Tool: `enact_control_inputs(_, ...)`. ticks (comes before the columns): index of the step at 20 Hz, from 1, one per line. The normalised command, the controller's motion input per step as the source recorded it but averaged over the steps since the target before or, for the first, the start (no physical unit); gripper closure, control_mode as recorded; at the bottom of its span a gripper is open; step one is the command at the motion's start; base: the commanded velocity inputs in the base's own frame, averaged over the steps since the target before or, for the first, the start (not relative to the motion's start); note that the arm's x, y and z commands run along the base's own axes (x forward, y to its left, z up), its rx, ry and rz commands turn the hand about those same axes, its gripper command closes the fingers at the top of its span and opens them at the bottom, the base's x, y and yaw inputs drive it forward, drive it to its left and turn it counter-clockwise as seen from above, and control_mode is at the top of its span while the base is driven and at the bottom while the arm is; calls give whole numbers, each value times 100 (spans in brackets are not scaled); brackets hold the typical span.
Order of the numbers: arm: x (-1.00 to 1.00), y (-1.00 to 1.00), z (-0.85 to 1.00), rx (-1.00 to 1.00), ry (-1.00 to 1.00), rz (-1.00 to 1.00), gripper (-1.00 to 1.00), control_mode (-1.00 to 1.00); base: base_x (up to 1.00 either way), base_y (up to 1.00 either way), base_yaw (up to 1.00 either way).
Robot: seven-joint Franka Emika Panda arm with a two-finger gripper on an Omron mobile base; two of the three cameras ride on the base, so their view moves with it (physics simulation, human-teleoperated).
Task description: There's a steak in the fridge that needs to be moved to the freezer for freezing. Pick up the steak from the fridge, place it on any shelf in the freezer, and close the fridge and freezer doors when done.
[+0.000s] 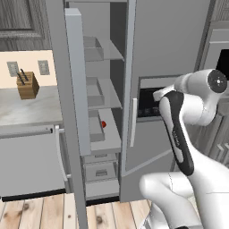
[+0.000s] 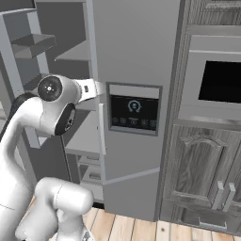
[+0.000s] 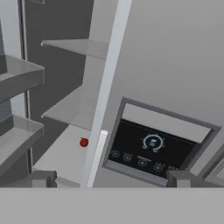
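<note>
Gripper (image 3: 109, 179) jaws spread wide, nothing between them, hovering in front of the freezer (image 3: 175, 65) door's dispenser panel (image 3: 151, 146). Fridge (image 1: 105, 112) door open; small red ball (image 3: 84, 142) on a lower shelf, steak location can't tell.

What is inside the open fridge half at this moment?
Grey shelves and a small red ball on a lower one. No steak shows; the freezer door covers the compartment's right part.

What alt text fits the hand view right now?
The open claw faces the edge of the closed dispenser-panel door, its dark panel lit at lower right. Left of it, grey shelves stand exposed, with a small red ball on a lower one.
</note>
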Motion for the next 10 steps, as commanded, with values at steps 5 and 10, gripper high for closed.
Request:
enact_control_inputs(5,-100,37,-36,0,1,-3,-100,-100,0,0,0)
enact_control_inputs(10,-71,76,-51,3,-4,-8,-100,-100,0,0,0)
